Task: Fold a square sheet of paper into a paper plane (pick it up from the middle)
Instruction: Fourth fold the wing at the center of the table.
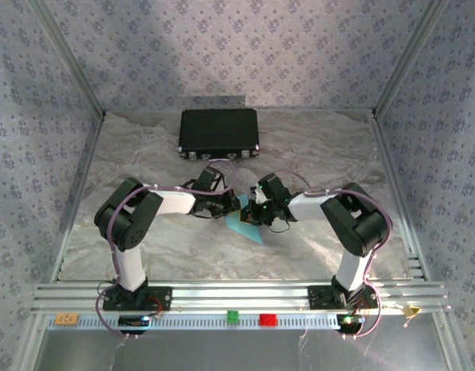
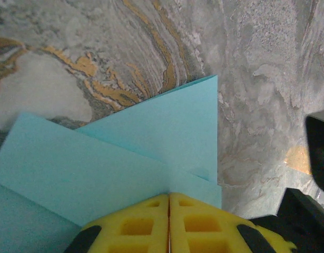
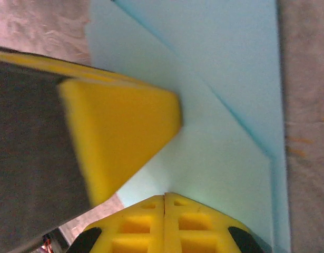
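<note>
The square sheet of paper [image 1: 245, 229] is light blue and partly folded into overlapping layers, lying at mid-table between the two arms. In the left wrist view the paper [image 2: 151, 137] spreads out ahead of my left gripper [image 2: 169, 195]. Its yellow jaws are closed together, with a raised flap running straight into their tips. My right gripper [image 3: 165, 196] is also shut, its tips resting against the paper [image 3: 219, 105]. One yellow left fingertip [image 3: 125, 132] touches the sheet just beside it. From above, the left gripper [image 1: 235, 207] and right gripper [image 1: 253, 213] nearly meet over the sheet.
A black rectangular case [image 1: 218, 133] stands at the back centre. Small orange [image 1: 66, 318], green [image 1: 232, 316] and red [image 1: 267, 318] blocks sit on the front rail. Patterned walls close in the table on three sides. Marbled tabletop [image 1: 167, 247] lies to either side.
</note>
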`<state>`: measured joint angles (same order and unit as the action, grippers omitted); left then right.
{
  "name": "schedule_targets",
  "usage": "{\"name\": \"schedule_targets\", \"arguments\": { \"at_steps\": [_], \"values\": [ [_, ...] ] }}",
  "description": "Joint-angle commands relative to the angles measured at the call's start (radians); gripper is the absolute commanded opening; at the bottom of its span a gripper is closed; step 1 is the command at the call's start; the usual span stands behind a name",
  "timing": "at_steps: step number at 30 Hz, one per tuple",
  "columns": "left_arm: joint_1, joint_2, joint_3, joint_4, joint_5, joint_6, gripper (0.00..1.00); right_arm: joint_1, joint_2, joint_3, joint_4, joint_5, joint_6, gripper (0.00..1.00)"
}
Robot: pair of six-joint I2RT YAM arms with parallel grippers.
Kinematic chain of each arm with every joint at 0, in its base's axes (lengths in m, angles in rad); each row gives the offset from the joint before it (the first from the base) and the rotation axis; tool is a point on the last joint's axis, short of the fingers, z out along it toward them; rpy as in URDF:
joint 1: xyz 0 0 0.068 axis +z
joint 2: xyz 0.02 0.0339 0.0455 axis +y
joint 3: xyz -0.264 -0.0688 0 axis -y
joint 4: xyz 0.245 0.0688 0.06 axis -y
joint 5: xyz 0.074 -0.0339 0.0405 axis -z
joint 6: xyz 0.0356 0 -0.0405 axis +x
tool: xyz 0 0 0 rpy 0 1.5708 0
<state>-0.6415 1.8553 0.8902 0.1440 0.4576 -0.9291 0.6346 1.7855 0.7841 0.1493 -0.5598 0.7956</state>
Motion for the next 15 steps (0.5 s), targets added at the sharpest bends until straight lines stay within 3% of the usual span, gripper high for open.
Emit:
{"name": "schedule_targets", "arguments": {
  "at_steps": [1,15],
  "values": [
    [0.008,0.046,-0.032,-0.04,-0.035,-0.001,0.08,-0.004,0.02,0.002,-0.047,0.046,-0.003,0.03],
    [0.021,0.054,-0.043,-0.041,-0.04,0.003,0.08,-0.006,-0.161,-0.211,-0.034,-0.014,-0.022,0.05]
  ]
}}
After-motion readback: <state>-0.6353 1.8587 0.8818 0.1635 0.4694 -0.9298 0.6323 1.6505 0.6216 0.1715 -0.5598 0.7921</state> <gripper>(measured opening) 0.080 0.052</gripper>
